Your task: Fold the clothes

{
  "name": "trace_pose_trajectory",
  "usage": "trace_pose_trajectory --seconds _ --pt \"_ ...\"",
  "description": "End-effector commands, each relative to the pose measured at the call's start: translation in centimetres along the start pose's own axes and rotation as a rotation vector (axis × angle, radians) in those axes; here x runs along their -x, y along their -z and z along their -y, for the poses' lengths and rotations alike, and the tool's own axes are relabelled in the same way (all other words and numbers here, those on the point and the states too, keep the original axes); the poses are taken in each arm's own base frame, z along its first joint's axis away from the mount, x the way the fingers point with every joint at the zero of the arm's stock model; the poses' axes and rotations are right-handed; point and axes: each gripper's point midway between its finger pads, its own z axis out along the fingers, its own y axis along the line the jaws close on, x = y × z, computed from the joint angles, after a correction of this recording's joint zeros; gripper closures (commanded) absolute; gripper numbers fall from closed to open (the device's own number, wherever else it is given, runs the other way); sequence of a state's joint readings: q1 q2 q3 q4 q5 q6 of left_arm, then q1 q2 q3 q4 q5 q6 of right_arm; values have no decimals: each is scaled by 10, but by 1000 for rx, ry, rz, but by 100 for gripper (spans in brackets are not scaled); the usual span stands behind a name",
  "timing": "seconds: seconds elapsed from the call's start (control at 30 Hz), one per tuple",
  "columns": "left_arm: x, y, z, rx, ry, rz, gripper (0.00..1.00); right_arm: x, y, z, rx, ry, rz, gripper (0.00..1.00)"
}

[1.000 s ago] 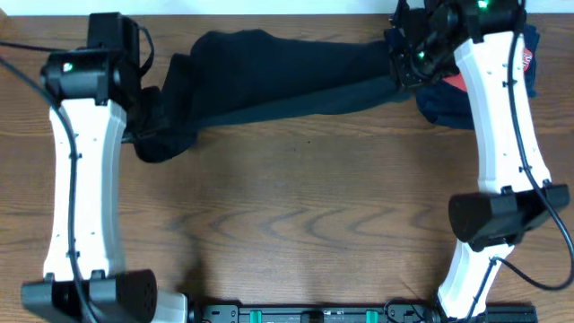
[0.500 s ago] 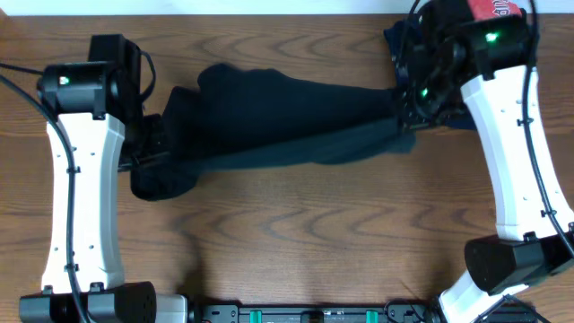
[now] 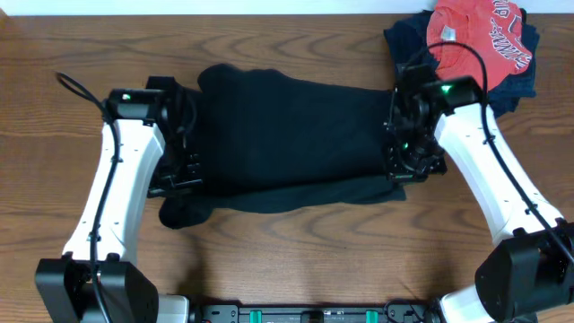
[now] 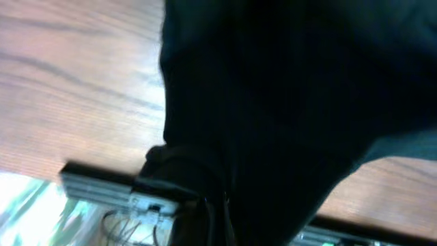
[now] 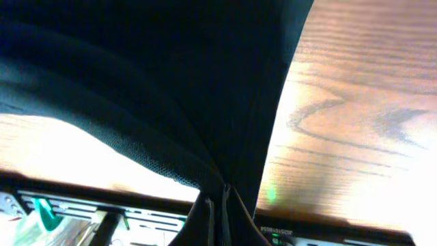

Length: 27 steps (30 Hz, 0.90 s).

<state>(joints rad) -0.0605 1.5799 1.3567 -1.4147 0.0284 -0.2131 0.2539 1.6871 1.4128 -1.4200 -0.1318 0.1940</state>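
The black garment (image 3: 287,135) hangs stretched between my two grippers above the table's middle, its lower edge sagging toward the front. My left gripper (image 3: 179,170) is shut on the garment's left end; a bunched corner (image 3: 184,211) droops below it. My right gripper (image 3: 405,161) is shut on the right end. In the left wrist view the black cloth (image 4: 287,102) fills most of the frame and hides the jaws (image 4: 218,219). In the right wrist view the cloth (image 5: 157,82) is pinched between the fingers (image 5: 222,205).
A red shirt with white lettering (image 3: 475,36) lies on a navy blue garment (image 3: 413,40) at the table's back right corner. The brown wooden table (image 3: 296,251) shows in front of the garment. A black rail (image 3: 314,314) runs along the front edge.
Both grippers have pulled the black garment from the back of the table toward the front and middle. It now hangs flatter. The red and navy pile is uncovered.
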Motion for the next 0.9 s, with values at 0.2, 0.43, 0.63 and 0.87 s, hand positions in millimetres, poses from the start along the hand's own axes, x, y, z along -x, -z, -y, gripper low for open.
trace_pose_trajectory --seconds 0.2,0.43,0.63,0.87 --pt "42 -19 17 -70 11 177 94 3 -37 7 13 -48 24 99" --pt "88 -12 28 -112 18 350 94 31 -39 26 37 -112 131 99" --pt "113 -15 35 -127 20 412 94 52 -35 42 25 -144 212 99" --pt "130 -33 40 -122 21 408 94 66 -32 45 33 -147 269 99"
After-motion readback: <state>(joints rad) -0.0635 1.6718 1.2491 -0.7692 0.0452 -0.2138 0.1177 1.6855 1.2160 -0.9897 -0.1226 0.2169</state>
